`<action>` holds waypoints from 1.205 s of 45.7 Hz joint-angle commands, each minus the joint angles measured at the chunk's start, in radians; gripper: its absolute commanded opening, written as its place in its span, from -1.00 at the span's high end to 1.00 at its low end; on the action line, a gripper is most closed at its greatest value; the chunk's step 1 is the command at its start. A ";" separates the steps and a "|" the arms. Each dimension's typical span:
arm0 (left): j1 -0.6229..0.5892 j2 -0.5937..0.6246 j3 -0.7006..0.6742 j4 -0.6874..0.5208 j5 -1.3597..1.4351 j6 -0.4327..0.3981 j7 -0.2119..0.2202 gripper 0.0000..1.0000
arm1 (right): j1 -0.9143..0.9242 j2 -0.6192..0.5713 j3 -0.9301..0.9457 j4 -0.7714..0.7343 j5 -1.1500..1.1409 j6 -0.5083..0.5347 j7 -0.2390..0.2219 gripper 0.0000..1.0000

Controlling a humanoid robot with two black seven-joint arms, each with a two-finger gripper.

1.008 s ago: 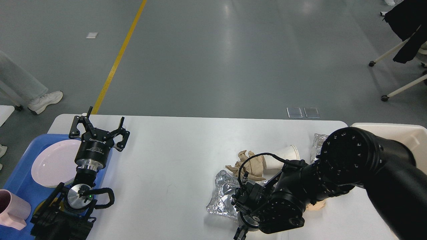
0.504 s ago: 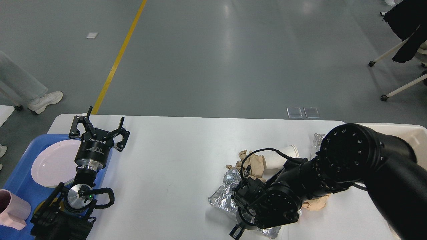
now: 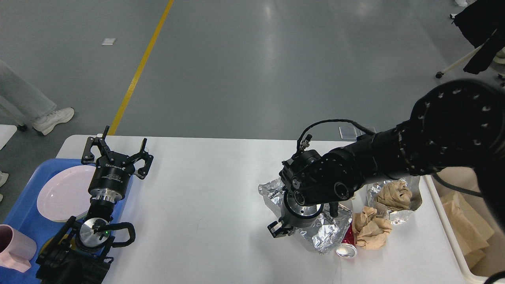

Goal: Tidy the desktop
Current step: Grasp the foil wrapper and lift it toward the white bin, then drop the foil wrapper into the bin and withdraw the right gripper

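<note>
The white desktop [image 3: 205,185] holds a litter pile at the right: a crumpled brown paper ball [image 3: 371,228], a second brown paper wad [image 3: 392,195] lying on a foil piece [image 3: 398,217], and a red can [image 3: 347,246] on its side. My right gripper [image 3: 278,230] points down, holding a large crumpled foil sheet up off the desktop; its fingers are mostly hidden under the wrist. My left gripper [image 3: 118,152] is open and empty, held above the desktop's left side next to the blue tray.
A blue tray [image 3: 23,213] at the left holds a pink plate [image 3: 63,193] and a pink mug [image 3: 14,248]. A cream bin [image 3: 449,236] with brown paper [image 3: 469,225] in it stands off the right edge. A person's leg and shoe [image 3: 53,118] are at the far left.
My right arm has risen and swung back and to the right, uncovering the red can and the paper balls. The large foil sheet has been lifted off the desktop. The left arm has not moved.
</note>
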 commanded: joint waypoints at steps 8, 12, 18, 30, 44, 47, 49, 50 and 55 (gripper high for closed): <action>0.000 0.001 0.001 0.001 0.000 0.000 -0.002 -0.93 | 0.355 -0.136 -0.136 0.133 0.221 0.124 0.015 1.00; 0.000 0.001 0.001 0.001 0.000 0.000 -0.002 -0.93 | 0.473 -0.179 -0.228 0.202 0.291 0.130 0.058 1.00; 0.000 0.001 0.001 0.001 0.000 0.000 -0.002 -0.93 | 0.623 -0.184 -0.427 0.265 0.321 0.199 0.303 1.00; 0.000 0.001 0.001 0.001 0.000 0.000 -0.002 -0.93 | 0.671 -0.159 -0.716 0.271 0.380 0.235 0.406 1.00; 0.002 0.001 0.001 0.001 0.000 0.000 -0.003 -0.93 | 0.517 -0.388 -0.842 0.205 0.360 0.107 0.394 1.00; 0.002 0.001 0.001 0.001 0.000 0.000 -0.002 -0.93 | 0.435 -0.455 -0.869 0.142 0.331 0.078 0.394 1.00; 0.002 0.001 0.001 0.001 0.000 0.000 -0.002 -0.93 | 0.368 -0.515 -0.869 0.080 0.307 0.066 0.394 1.00; 0.002 0.001 0.001 0.001 0.000 0.000 -0.002 -0.93 | 0.331 -0.544 -0.868 0.047 0.293 0.063 0.393 1.00; 0.002 0.001 0.001 0.001 0.000 0.000 -0.002 -0.93 | 0.150 -0.641 -0.851 -0.143 0.262 0.058 0.390 1.00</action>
